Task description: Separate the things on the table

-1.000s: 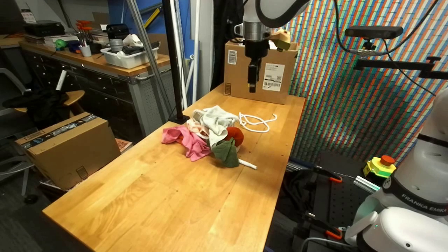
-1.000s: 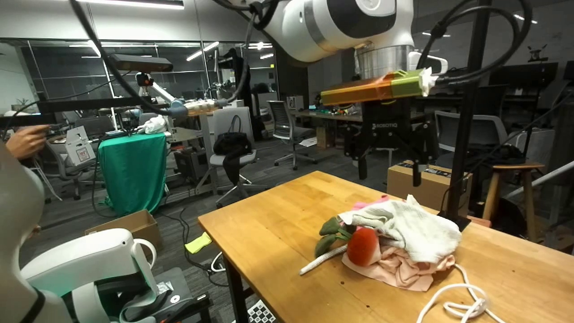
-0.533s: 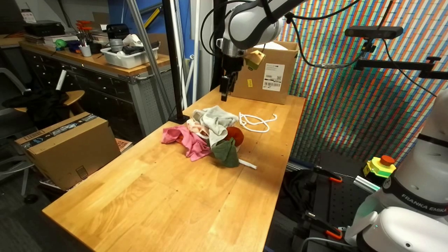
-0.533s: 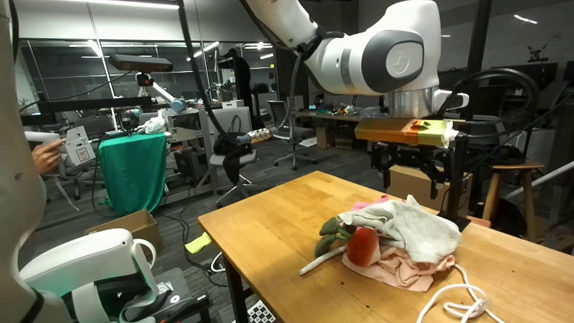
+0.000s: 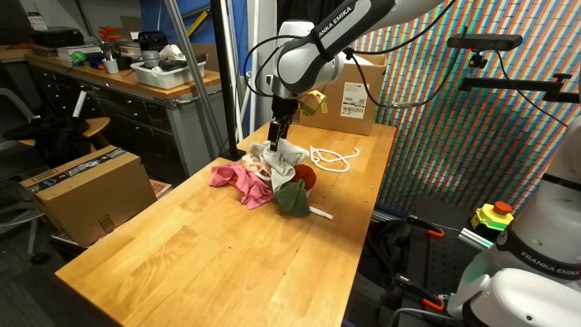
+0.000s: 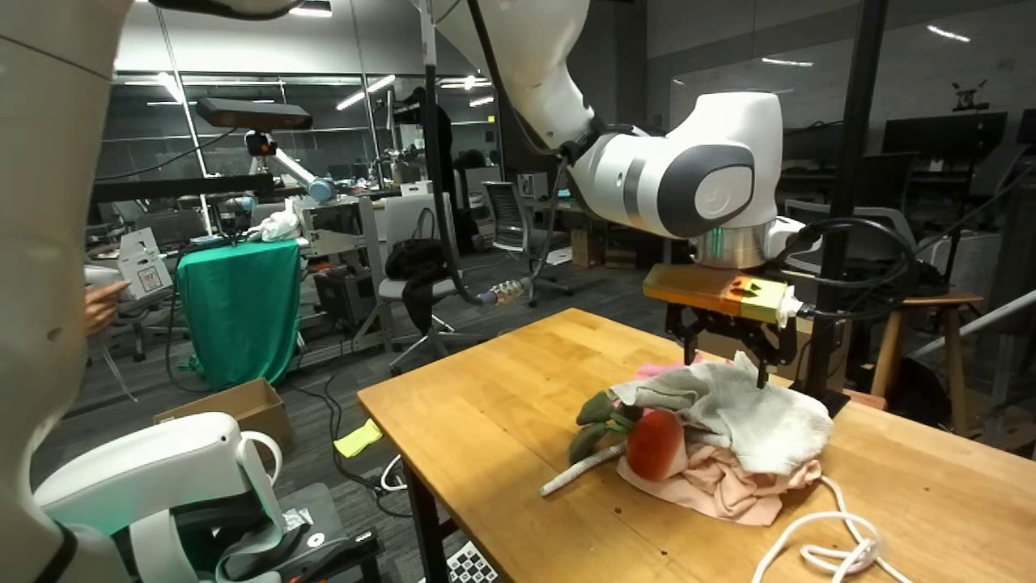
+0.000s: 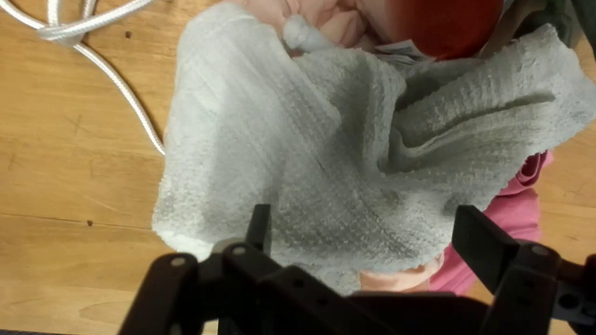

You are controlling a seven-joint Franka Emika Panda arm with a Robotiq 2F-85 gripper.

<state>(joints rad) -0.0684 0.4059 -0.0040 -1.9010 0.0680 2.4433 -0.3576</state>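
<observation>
My pincer stands spread wide, gripping nothing, low over the off-white towel; whether it touches, I cannot tell. Round that towel's edges show a pink cloth, a peach cloth, a red plush toy with green leaves against it, and a white cord looping out onto the wooden table; in an exterior view a cardboard box stands at its far end.

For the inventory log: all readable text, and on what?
"FRANKA EMIKA": black band on white robot arm's base.
"ANKA EMIKA", start not visible: dark strip higher up.
Too small: white paper label on brown cardboard box, other background print.
Too blurred: white tag beside red rounded object.
</observation>
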